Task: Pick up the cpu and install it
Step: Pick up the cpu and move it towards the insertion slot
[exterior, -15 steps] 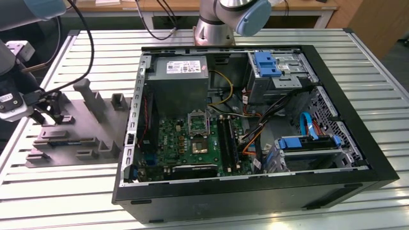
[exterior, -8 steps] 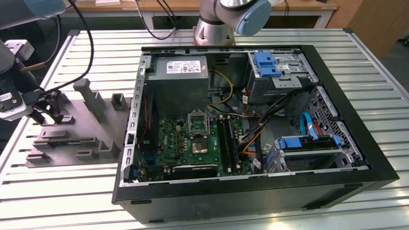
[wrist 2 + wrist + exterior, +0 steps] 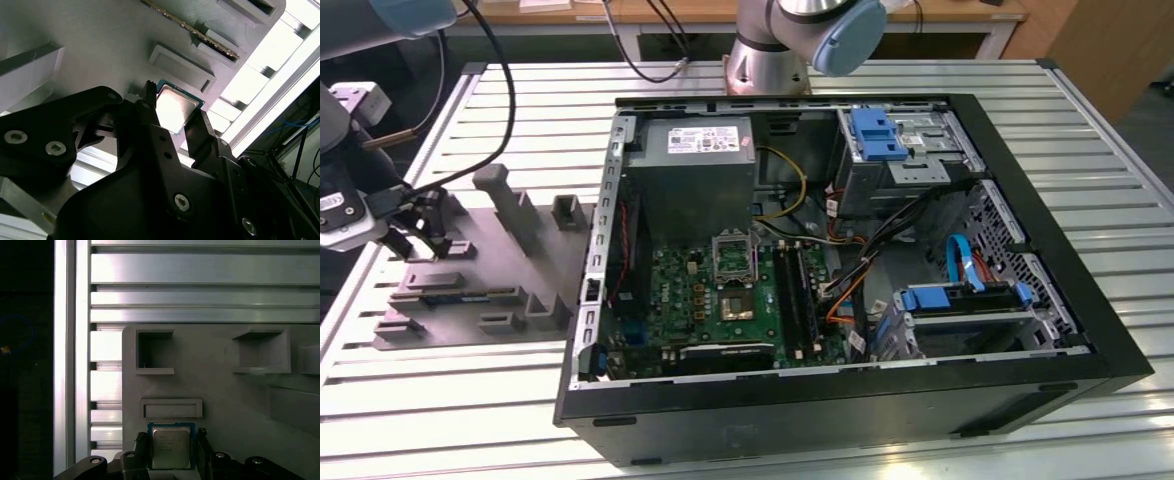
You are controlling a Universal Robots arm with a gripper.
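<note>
**CPU pickup: grasp stage at the tray**

In the exterior view the gripper [image 3: 424,235] stands low over the grey tray [image 3: 467,300], which lies at 9 o'clock from the open computer case [image 3: 854,400]. In both wrist views the cpu [image 3: 171,446] sits between the fingers [image 3: 141,444], just beside a raised block [image 3: 172,409]. The fingers press on two of its opposite edges, pinching it. Whether it rests on the tray or hangs clear cannot be told.

Assessment: pickup is in hand and installation is not begun. The motherboard socket [image 3: 732,258] lies well apart, at 3 o'clock from the gripper. The next move calls for an even pinch and a level, straight rise, since so thin a chip could tilt or slip
</note>
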